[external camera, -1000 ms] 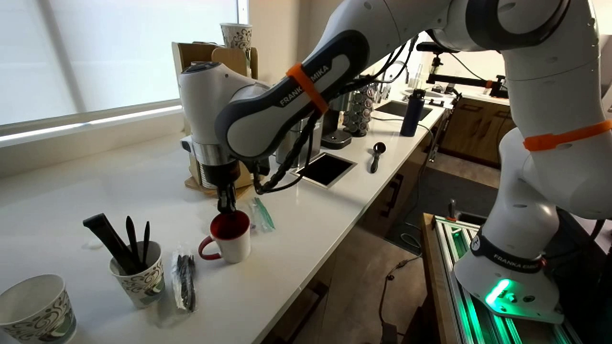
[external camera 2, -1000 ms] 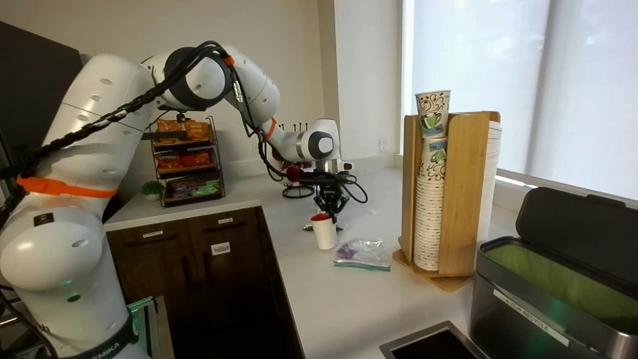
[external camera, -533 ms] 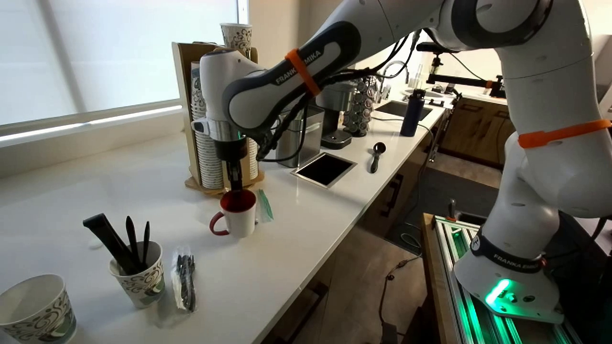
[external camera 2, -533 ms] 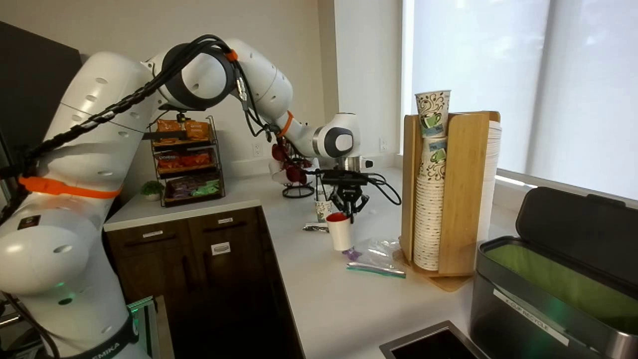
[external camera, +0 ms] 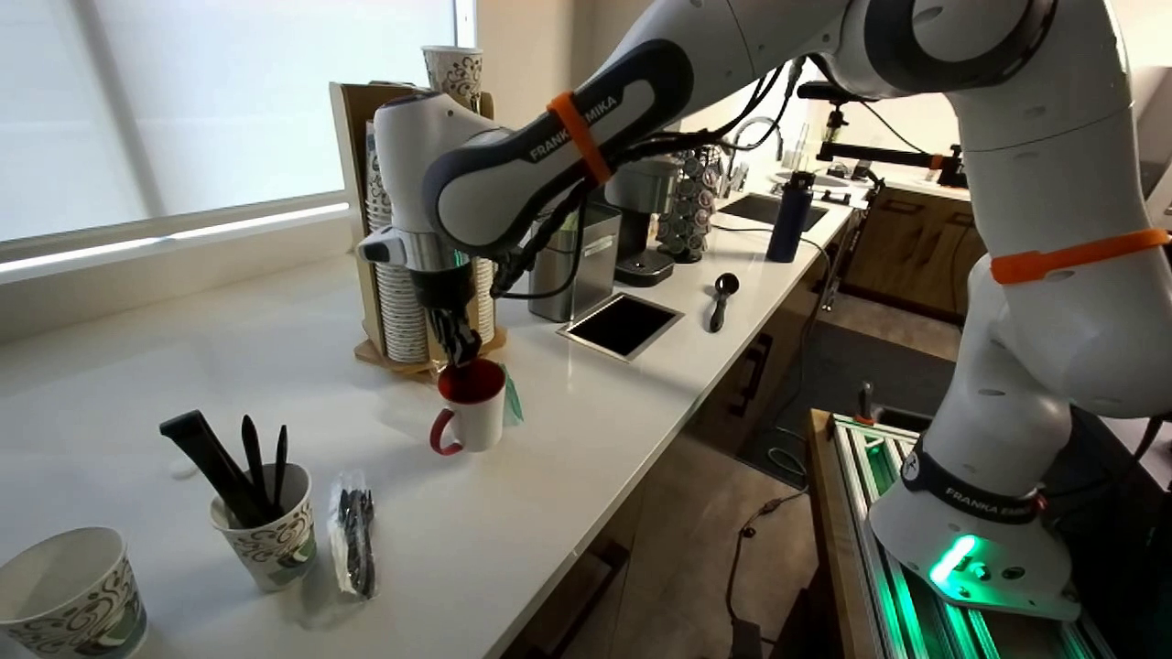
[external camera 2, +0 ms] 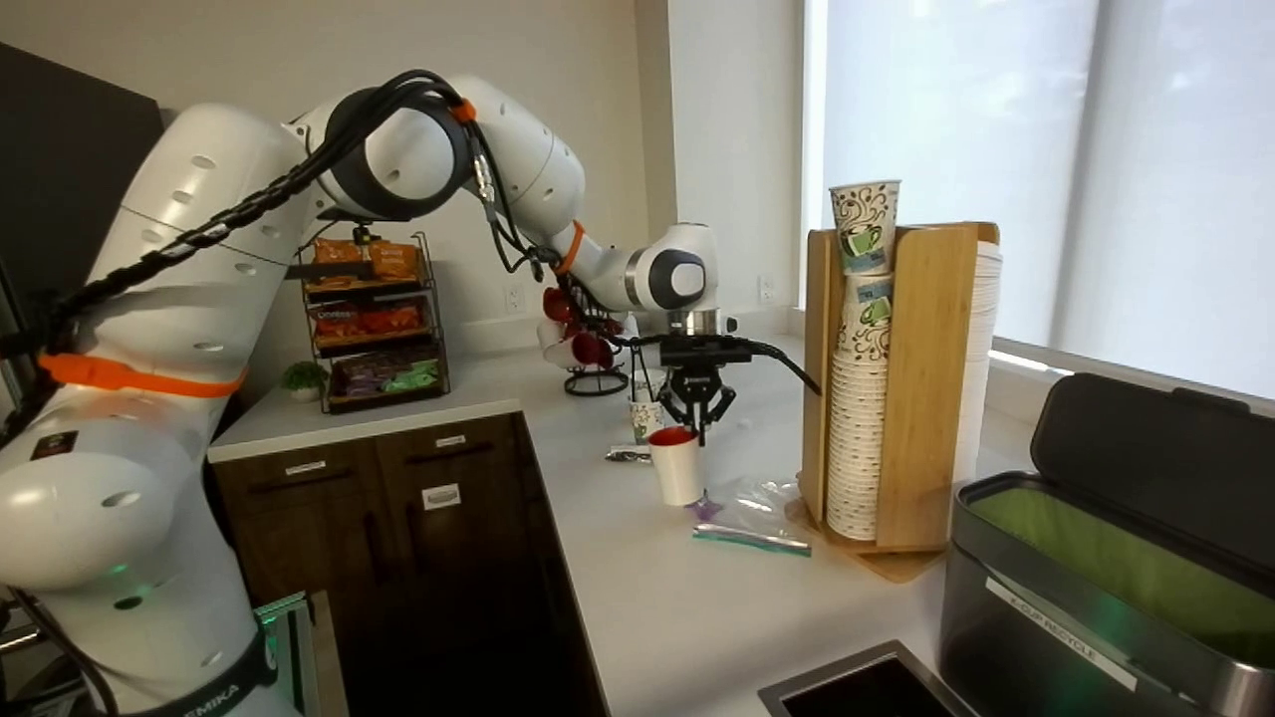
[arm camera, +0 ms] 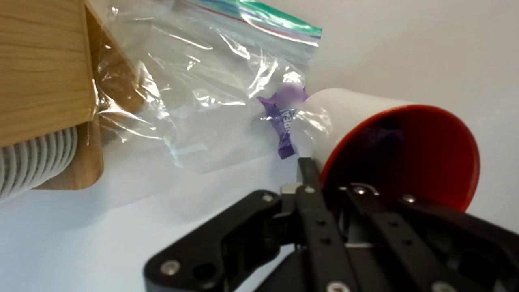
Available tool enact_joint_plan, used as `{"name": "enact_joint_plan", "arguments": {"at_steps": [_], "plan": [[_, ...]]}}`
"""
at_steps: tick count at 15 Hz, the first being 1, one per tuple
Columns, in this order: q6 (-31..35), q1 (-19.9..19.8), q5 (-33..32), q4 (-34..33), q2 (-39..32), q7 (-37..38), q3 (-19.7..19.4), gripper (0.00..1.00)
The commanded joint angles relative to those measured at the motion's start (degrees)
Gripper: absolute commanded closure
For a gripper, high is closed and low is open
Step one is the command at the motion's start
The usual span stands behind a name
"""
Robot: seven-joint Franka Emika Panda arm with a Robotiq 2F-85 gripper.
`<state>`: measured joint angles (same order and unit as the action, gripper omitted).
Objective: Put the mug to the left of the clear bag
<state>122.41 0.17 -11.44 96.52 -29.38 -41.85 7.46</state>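
Note:
The mug, white with a red inside and red handle, is upright or nearly so in both exterior views (external camera: pixel 476 421) (external camera 2: pixel 677 470) and in the wrist view (arm camera: pixel 425 154). My gripper (external camera: pixel 462 360) (external camera 2: pixel 699 426) is shut on its rim: in the wrist view (arm camera: pixel 325 178) one finger is outside the wall and one inside. I cannot tell whether the base touches the counter. The clear bag (external camera 2: pixel 757 510) (arm camera: pixel 202 61), with a green seal and a purple wrapped item, lies beside the mug; its edge meets the mug's side. In an exterior view the mug partly hides the bag (external camera: pixel 514 403).
A wooden cup holder (external camera 2: pixel 926 388) (arm camera: pixel 44 69) stands close to the bag. A recycling bin (external camera 2: pixel 1096 588) and a counter opening (external camera: pixel 623 325) are beyond. A paper cup of utensils (external camera: pixel 275 540), packaged cutlery (external camera: pixel 352 535) and another paper cup (external camera: pixel 78 595) also stand on the counter (external camera: pixel 549 494).
The mug moved with my gripper toward the cup holder, and the bag shifted the same way. In the last half second the gripper and mug turned, swinging the handle round; the bag stayed put.

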Motion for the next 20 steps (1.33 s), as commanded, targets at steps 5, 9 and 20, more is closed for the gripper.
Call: {"name": "enact_joint_plan", "arguments": {"at_steps": [5, 9, 20], "plan": [[0.8, 1.1, -0.5, -1.6, -0.6, -0.2, -0.2, 0.98], [0.2, -0.4, 0.4, -7.6, -2.5, -7.6, 0.3, 0.98], [-7.7, -2.5, 10.0, -24.5, -12.4, -19.6, 2.4, 0.98]]}}
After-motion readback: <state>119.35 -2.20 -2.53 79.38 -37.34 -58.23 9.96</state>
